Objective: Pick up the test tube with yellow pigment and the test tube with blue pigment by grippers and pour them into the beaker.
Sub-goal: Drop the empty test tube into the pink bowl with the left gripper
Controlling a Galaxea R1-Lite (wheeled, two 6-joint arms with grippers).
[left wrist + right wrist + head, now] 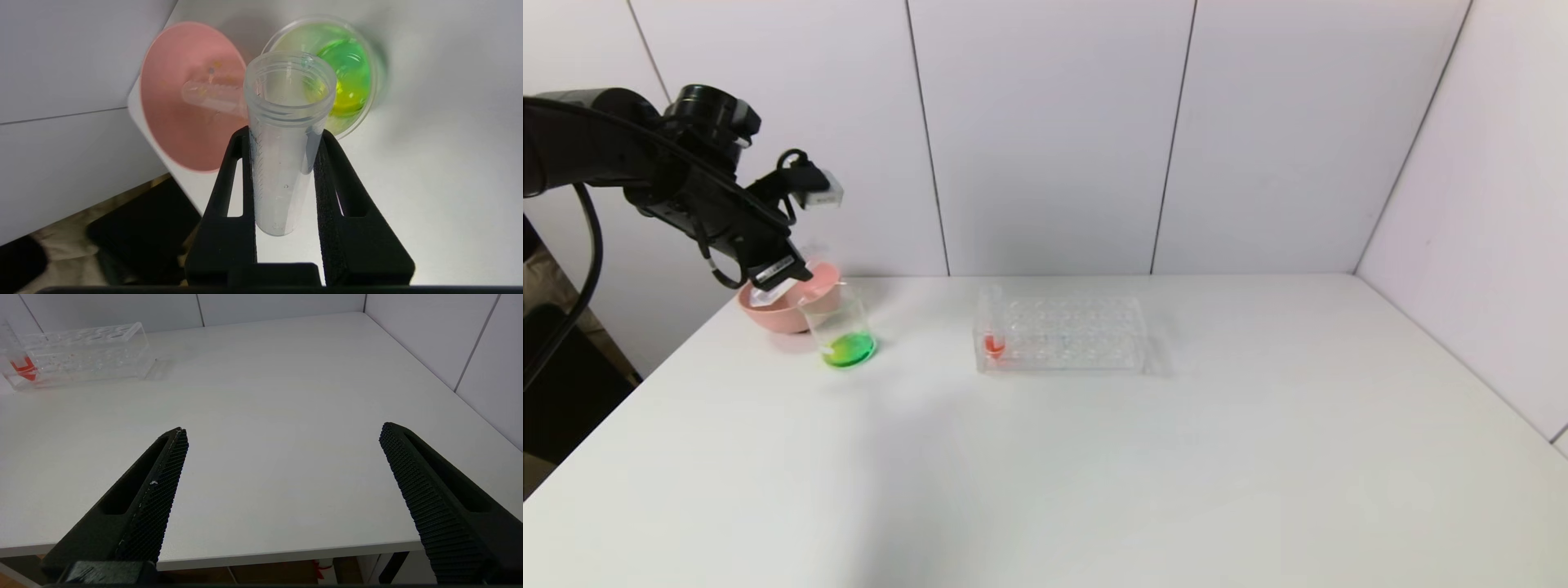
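Left wrist: ribbed clear tube [286,134].

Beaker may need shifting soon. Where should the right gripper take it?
Grip the beaker round its straight wall, above the green liquid, coming in level from its right. The bowl crowds its left rear, and the left gripper, shut on an empty tube, hangs over the rim, so the right side is probably the free one. Keep it upright.

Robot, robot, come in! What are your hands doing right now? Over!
Left hand shut on an empty clear test tube, above the pink bowl and the beaker. Right hand open, parked low. Beaker holds green liquid. Nothing in the way.
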